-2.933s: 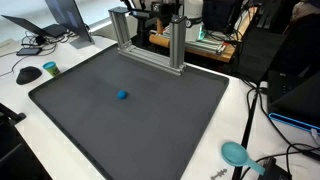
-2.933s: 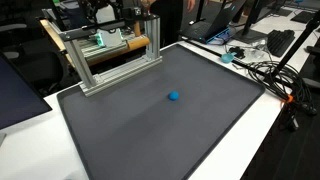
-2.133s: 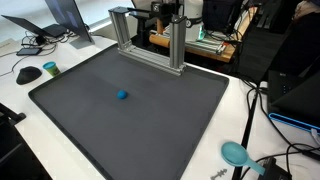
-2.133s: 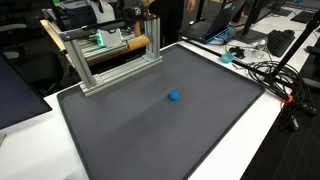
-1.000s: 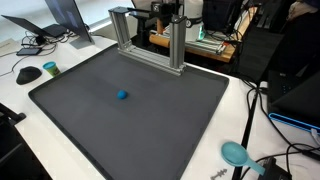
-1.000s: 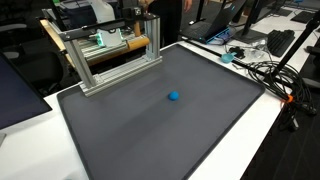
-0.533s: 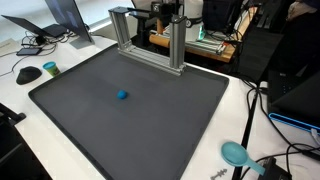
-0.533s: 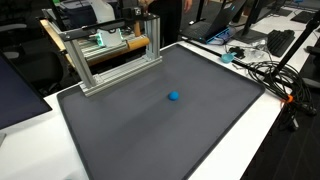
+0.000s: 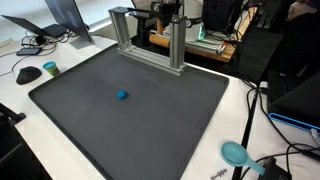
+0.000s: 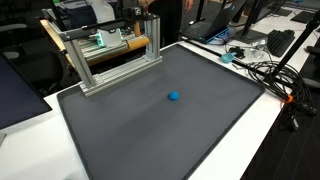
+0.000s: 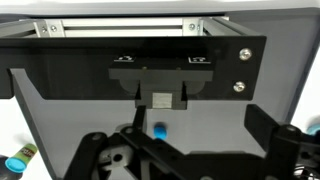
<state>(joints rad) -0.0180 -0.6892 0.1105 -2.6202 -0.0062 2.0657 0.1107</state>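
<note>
A small blue object (image 9: 122,96) (image 10: 174,97) lies alone near the middle of a dark grey mat (image 9: 150,125) (image 10: 150,130). In the wrist view the blue object (image 11: 160,131) shows between the two dark fingers of my gripper (image 11: 190,150), close to the left finger (image 11: 110,155) and far below it. The jaws stand wide apart with nothing between them. The right finger (image 11: 275,135) is at the frame's right side. The gripper itself does not show in either exterior view.
An aluminium frame (image 9: 150,40) (image 10: 110,55) stands along the mat's back edge. A mouse (image 9: 30,73), a teal-topped tub (image 9: 50,68) and a laptop (image 9: 68,15) sit beside the mat. A teal scoop (image 9: 234,152) and cables (image 10: 270,70) lie on the white table.
</note>
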